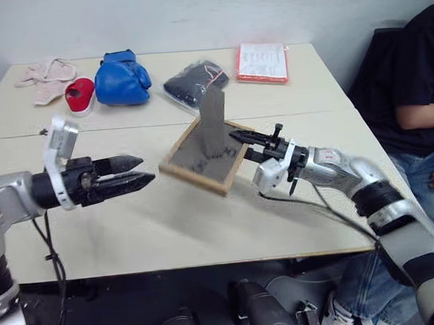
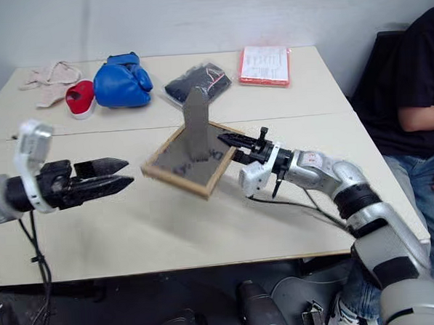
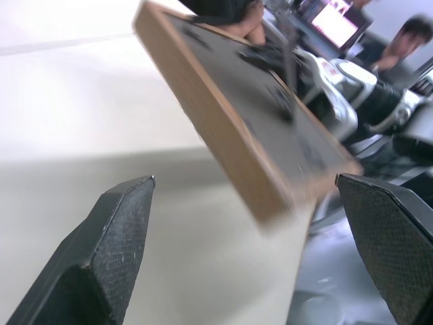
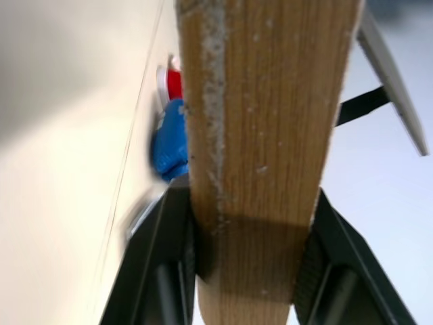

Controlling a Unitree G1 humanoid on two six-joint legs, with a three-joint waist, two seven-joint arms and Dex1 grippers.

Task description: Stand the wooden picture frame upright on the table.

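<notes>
Mid-table (image 1: 133,232), frame (image 1: 202,159) tilted, back up, leg out, right edge clamped by right gripper (image 1: 254,147). Left gripper (image 1: 137,174) spread, empty, just beside. Step: handover done, tipping upright. Next: swing onto leg, then release.

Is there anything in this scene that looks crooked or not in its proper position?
Yes. The wooden picture frame hangs tilted above the table, back panel up, stand leg folded out. The right gripper clamps its edge; the left gripper is open, apart.
</notes>
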